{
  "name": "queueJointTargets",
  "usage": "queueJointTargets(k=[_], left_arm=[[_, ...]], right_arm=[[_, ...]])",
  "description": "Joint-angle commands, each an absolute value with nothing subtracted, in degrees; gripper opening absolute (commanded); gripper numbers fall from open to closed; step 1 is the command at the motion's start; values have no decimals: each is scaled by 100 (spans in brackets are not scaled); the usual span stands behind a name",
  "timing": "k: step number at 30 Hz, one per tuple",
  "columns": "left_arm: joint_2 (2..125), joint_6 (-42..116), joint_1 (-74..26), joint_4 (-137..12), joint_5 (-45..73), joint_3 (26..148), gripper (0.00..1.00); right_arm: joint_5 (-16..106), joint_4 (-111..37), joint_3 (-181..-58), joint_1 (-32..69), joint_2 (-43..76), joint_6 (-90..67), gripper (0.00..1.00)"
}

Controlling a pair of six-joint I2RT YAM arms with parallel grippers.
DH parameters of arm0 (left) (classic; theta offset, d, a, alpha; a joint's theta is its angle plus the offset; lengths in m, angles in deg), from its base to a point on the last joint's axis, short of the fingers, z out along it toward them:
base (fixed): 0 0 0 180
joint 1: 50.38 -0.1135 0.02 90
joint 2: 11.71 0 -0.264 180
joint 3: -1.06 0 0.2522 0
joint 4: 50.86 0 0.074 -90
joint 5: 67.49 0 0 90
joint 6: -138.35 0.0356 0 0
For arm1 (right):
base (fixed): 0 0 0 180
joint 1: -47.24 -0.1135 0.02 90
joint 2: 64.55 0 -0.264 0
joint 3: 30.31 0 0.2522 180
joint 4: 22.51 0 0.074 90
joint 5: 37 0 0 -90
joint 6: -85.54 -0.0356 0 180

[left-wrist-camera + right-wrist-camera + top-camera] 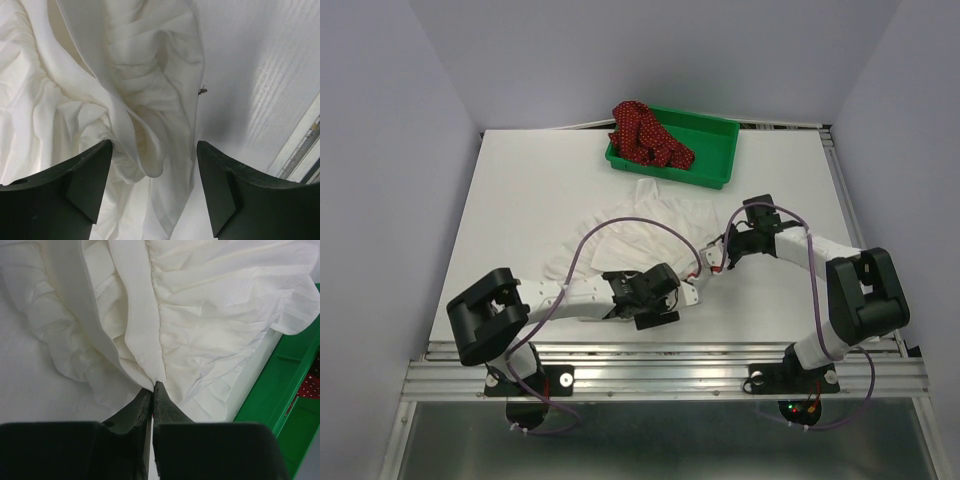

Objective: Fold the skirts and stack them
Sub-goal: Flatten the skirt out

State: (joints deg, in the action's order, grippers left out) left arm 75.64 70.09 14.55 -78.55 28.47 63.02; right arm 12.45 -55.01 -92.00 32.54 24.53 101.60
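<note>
The white skirt (pixel 650 225) lies spread and rumpled on the table (pixel 520 200), in the middle and a little toward the far edge, just in front of the green tray (pixel 718 181). The tray sits at the far edge, right of centre. The red skirt (pixel 645 135) is bunched in the tray's left end, part of it heaped over the rim at the far left corner.

The left arm lies low along the near edge and reaches right from its base. The left gripper (pixel 665 283) is at the skirt's near hem. In the left wrist view its jaws are spread wide, one finger on each side of a hanging fold of the white skirt (pixel 140 75), with bare table to the right (whether the fingers touch the cloth cannot be told).

The right arm rises from its base, bends at the elbow near the right edge and folds back leftward. The right gripper (pixel 713 256) is at the skirt's right side. In the right wrist view the right gripper (pixel 154 387) has its jaws pressed together, pinching a flat band of the white skirt (pixel 200 315) at their tips. The ruffled tiers fan away beyond them, and the green tray (pixel 270 385) lies at the right.
</note>
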Motion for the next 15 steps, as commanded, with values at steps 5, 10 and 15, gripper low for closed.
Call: queueJointTargets(k=[5,10,15], left_arm=[[7557,6751,1536,-7438,3736,6544,73],[7285,6707,1519,-7376,3973,6465,32],[6671,6628,1238,-7534,3860,6413,0]], right_arm=[[1117,-5367,-9320,3151,2404,9891,1],[1187,-5429,-9399,3151,2264,9531,1],[1564,-5438,-9750,3151,2132,8512,1]])
